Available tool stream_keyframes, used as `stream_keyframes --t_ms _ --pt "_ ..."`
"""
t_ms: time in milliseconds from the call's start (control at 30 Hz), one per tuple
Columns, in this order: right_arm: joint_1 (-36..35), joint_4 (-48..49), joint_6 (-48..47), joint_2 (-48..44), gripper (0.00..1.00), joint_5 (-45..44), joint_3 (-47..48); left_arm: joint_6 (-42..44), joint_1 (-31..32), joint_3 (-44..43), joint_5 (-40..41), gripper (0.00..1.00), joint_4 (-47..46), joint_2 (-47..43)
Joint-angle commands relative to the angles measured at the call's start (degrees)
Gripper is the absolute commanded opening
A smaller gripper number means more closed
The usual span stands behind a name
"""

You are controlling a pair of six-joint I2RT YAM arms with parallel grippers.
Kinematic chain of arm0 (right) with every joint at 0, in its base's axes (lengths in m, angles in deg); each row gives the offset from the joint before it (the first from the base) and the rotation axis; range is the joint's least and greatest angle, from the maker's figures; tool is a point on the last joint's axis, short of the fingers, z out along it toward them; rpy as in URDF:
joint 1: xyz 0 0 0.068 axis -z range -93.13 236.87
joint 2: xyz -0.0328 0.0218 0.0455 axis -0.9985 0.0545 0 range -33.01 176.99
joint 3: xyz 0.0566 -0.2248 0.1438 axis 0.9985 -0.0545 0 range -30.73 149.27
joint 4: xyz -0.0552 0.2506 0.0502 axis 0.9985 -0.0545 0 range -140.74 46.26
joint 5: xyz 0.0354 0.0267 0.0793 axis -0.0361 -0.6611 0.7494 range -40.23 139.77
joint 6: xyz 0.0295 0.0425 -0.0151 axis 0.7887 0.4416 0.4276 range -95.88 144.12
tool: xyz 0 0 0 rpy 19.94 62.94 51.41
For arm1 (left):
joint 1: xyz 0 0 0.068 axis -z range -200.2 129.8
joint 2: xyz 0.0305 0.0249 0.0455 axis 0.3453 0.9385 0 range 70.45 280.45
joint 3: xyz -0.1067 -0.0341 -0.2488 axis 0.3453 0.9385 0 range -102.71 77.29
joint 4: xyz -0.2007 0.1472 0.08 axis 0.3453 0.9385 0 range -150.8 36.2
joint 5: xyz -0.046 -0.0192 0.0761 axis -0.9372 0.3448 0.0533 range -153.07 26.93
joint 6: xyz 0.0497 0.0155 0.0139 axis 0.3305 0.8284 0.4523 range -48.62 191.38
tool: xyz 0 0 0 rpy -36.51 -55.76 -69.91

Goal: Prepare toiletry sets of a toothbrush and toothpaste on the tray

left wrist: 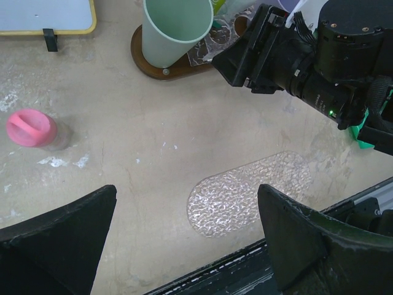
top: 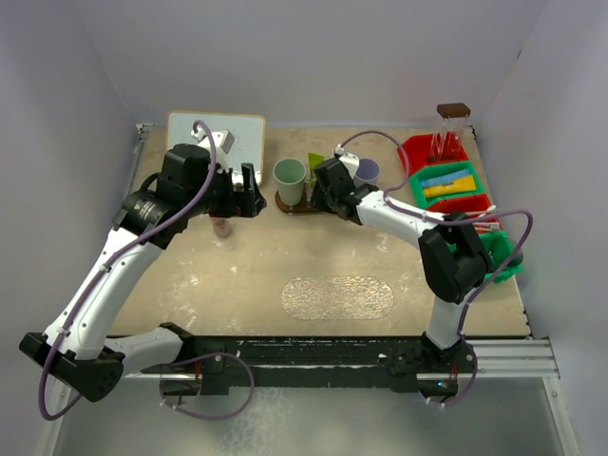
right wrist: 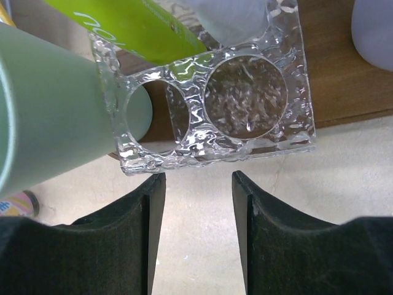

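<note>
1. tray (top: pixel 285 202): table, centre-back.
2. On the tray: cup (top: pixel 290 177) at its 9 o'clock end, second cup (top: pixel 367 172) at 3 o'clock, 2-hole rack (right wrist: pixel 209 92) between them, tube (right wrist: pixel 141 24) at the rack's 12 o'clock edge.
3. From the tray: bottle (top: pixel 221 228) at 8 o'clock, board (top: pixel 217 136) at 10, bins (top: pixel 413 152) at 3, mat (top: pixel 337 296) at 6.

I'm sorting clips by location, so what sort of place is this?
Probably a robot test booth, not a bathroom: plain walls box in a scuffed table, two arms bolt to a rail, and bins hold supplies.
</note>
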Motion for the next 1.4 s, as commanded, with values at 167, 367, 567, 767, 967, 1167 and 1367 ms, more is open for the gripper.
stream_keyframes --t_ms 167,367,567,767,967,1167,1367 --pt "-0.1 -9.5 -7.8 -19.9 0.58 1.5 -11.4 0.9 -0.3 -0.4 0.5 0.93 -1.2 -1.9" --pt "10.0 -15.3 -16.5 -33.6 0.61 1.2 -20.1 1.0 -0.4 0.8 -1.2 0.94 -3.1 -0.9" --pt "19.6 -16.3 -23.2 -37.8 0.66 -2.9 -19.8 1.3 -0.4 0.3 -2.8 0.93 -3.8 0.9" --pt "34.3 -17.3 -15.3 -36.7 0.65 -6.4 -19.2 1.6 -0.5 0.9 -3.3 0.93 -4.1 1.1" --pt "43.7 -8.1 -8.7 -35.3 0.62 -9.0 -23.8 1.7 -0.6 2.6 -4.2 0.93 -5.8 2.2" --pt "47.9 -0.3 -9.6 -31.5 0.56 -6.1 -22.7 2.4 -0.8 3.0 -4.9 0.93 -6.2 4.4" --pt "51.2 6.7 -5.6 -27.9 0.51 -3.0 -22.9 2.2 -1.0 4.1 -5.8 0.93 -7.3 5.0"
